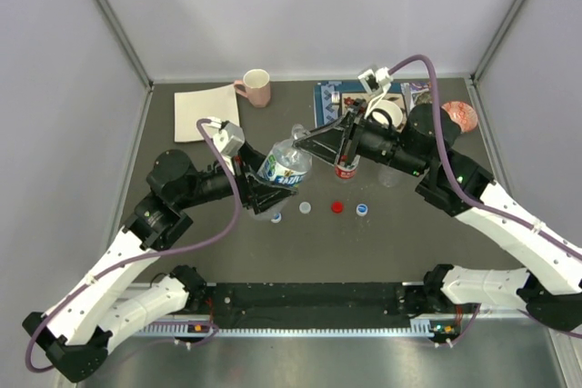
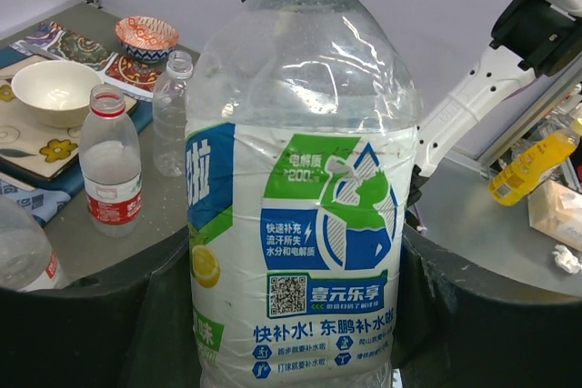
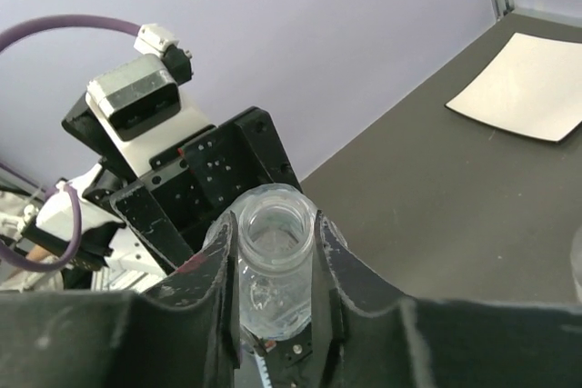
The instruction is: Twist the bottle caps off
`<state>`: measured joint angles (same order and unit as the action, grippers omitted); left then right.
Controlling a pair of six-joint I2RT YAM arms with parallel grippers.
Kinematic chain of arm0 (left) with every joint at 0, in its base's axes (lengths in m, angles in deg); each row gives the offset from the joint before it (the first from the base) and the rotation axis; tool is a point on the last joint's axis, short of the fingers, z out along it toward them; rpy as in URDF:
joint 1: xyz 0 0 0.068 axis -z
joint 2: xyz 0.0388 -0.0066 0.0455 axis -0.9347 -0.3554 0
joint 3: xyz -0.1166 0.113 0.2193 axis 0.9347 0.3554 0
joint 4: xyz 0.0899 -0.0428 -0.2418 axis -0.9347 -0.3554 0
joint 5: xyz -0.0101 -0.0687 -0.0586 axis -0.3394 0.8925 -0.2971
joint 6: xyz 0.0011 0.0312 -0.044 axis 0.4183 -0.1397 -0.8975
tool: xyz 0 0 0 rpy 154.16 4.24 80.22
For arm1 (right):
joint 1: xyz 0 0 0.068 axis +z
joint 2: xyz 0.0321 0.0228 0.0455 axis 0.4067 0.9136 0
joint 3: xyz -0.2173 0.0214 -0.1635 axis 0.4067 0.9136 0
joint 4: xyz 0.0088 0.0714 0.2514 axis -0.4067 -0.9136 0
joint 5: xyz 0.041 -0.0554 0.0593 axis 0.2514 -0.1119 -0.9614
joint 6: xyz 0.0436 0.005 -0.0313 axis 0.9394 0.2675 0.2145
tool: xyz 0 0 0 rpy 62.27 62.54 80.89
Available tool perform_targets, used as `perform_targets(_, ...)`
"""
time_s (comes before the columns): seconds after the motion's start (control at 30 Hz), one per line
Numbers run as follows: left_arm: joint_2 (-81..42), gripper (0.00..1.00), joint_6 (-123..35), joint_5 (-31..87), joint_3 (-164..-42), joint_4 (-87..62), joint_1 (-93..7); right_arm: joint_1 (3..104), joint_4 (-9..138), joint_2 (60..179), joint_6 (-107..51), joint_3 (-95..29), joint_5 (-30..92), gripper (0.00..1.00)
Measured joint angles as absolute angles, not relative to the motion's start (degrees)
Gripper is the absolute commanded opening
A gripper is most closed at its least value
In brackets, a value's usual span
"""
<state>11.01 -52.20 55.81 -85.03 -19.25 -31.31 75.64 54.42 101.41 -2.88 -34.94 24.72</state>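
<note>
Passage over the middle of the tabletop [image 1: 409,243] is blocked: the left claw [image 1: 271,188] clamps a tilted bottle [image 1: 284,167] and the right claw [image 1: 301,139] grips its neck. Three standing bottles [image 1: 346,168], a tray [image 1: 326,97] and a bowl [image 1: 389,114] crowd the right rear. Four caps [image 1: 305,208] lie in a near row, with bare tabletop on both sides of it.

I see bright, even overhead light, soft shadows. Faint glare on bottle [image 2: 300,88]. Right wrist foreground fingers [image 3: 195,315] soft, possibly defocused.
</note>
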Motion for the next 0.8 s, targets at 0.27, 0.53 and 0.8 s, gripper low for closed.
perform_targets(0.27,11.4,0.87,-47.6,49.7,-87.7,-24.5,-31.2,75.6,53.6,102.2,-4.3,-36.4,24.9,0.00)
perform_targets(0.53,16.4,0.99,-44.5,35.9,-88.2,-30.9,-31.1,75.6,51.6,106.4,-6.7,-41.2,27.0,0.00)
perform_targets(0.8,30.9,0.99,-44.0,9.3,-87.6,-41.6,-31.2,76.2,52.3,114.8,-14.0,-48.9,33.9,0.00)
